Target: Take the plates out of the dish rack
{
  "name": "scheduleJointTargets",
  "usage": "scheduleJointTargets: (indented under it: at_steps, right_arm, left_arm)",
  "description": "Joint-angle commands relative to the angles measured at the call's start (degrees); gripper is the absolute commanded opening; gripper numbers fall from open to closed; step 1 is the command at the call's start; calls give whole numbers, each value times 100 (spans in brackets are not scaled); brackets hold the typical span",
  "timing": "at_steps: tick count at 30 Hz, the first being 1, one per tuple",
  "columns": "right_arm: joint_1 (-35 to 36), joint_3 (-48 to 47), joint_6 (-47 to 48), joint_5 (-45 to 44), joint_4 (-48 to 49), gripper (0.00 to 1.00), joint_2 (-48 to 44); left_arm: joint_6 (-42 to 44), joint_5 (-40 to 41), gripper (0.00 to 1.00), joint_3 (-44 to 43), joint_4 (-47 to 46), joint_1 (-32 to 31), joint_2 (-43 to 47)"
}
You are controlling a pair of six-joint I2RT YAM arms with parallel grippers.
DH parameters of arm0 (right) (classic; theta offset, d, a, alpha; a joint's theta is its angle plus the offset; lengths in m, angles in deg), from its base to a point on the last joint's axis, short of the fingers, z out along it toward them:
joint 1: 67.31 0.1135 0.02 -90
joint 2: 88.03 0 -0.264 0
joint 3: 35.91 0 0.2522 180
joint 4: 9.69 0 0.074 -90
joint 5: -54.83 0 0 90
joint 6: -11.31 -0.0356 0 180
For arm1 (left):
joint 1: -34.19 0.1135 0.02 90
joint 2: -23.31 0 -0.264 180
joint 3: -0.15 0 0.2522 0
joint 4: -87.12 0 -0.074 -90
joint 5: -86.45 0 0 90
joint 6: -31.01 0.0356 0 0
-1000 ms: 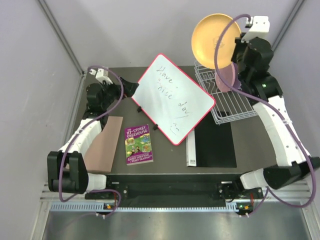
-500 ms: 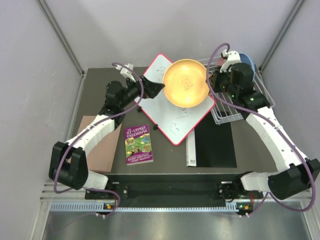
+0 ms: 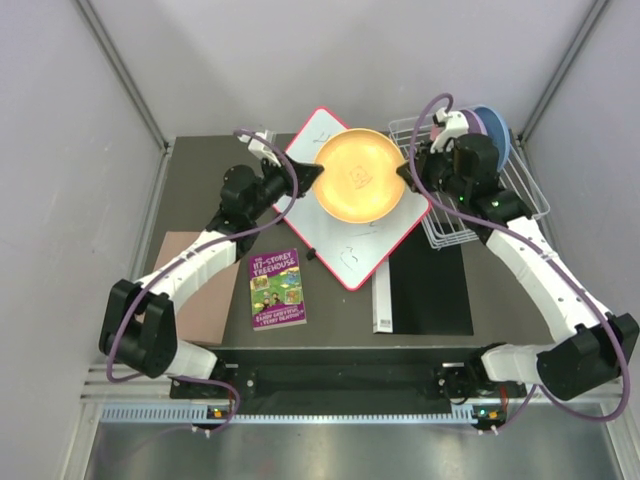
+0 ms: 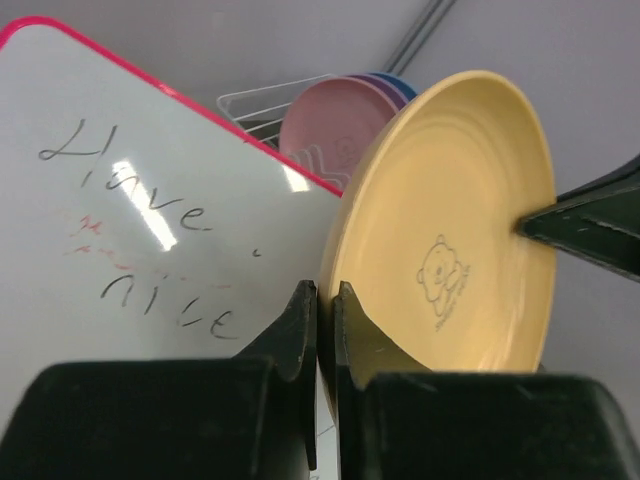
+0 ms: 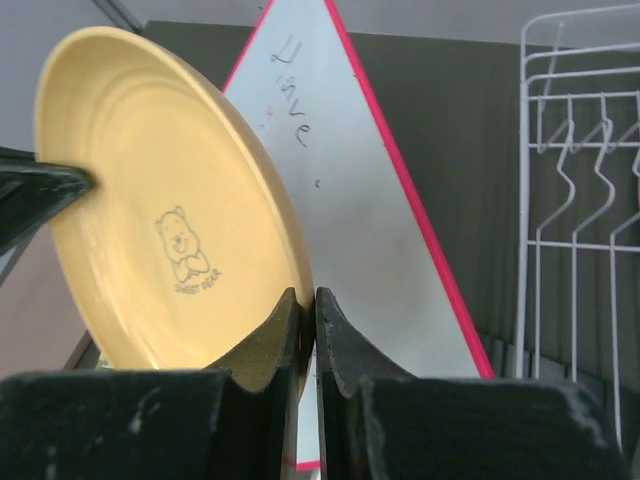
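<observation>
**A:** The orange-yellow plate [image 3: 360, 178]: where is it found from above?

**B:** It is held in the air over the far half of the whiteboard [image 3: 350, 248], with its face turned up toward the camera. Its left rim is gripped by the left gripper [image 3: 317, 177] and its right rim by the right gripper [image 3: 404, 172]. The dish rack [image 3: 472, 225] is seen just right of the whiteboard, with the blue plate [image 3: 498, 130] stood on edge at its far end.

**A:** What is shown from the left wrist?

**B:** The left gripper [image 4: 325, 315] is seen clenched on the plate's lower rim, and the plate [image 4: 450, 230] rises to the right of the whiteboard [image 4: 150, 190]. The opposite rim is met by the dark tip of the right gripper [image 4: 540, 225]. Past the whiteboard's far edge, the pink plate [image 4: 325, 135] is seen standing in the rack [image 4: 255, 100]. The edge of the lilac plate [image 4: 370, 80] is glimpsed behind it.

**A:** And from the right wrist?

**B:** The right gripper [image 5: 305, 315] is seen pinched tight on the plate's rim, with the plate [image 5: 160, 220] tilted up left of the whiteboard [image 5: 350, 200]. The far rim is touched by the left gripper [image 5: 60, 188]. The rack's wires [image 5: 580, 200] are seen right of the whiteboard.
</observation>
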Motion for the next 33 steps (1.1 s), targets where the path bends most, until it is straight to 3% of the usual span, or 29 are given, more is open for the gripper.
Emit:
scheduleJointTargets:
  at_steps: [1, 5, 6, 7, 9, 10, 11, 16, 20, 27, 33]
  right_arm:
    - [63, -55, -88, 139, 556, 0, -145]
    - [63, -46, -89, 227, 636, 1, -118]
    - [63, -46, -54, 219, 645, 13, -110]
    - [71, -46, -27, 192, 636, 41, -118]
    - [63, -72, 104, 52, 583, 50, -171]
    - [54, -90, 157, -166, 522, 68, -206]
    - [54, -90, 210, -290, 487, 72, -232]
    - [-51, -125, 570, -1062, 346, 81, -461]
    - [-227, -134, 755, -1381, 223, 82, -531]
    - [-974, -362, 720, -819, 100, 82, -234]
    - [-1484, -485, 632, -310, 135, 82, 214]
  left_arm:
    - [370, 321, 0, 33, -35, -25, 114]
    - [476, 390, 0, 33, 97, -25, 105]
    - [493, 513, 0, 50, 132, -33, 123]
    - [528, 784, 0, 77, 176, -25, 175]
    - [721, 1137, 0, 77, 386, -7, 263]
    - [792, 1373, 0, 51, 578, 45, 359]
    - [845, 1428, 0, 16, 667, 98, 404]
    - [661, 1577, 0, -11, 1177, 1011, 728]
    - [582, 1797, 0, 42, 1712, 1837, 1010]
    - [301, 2158, 0, 296, 1925, 3295, 731]
    - [-60, 2122, 0, 490, 1311, 3596, -243]
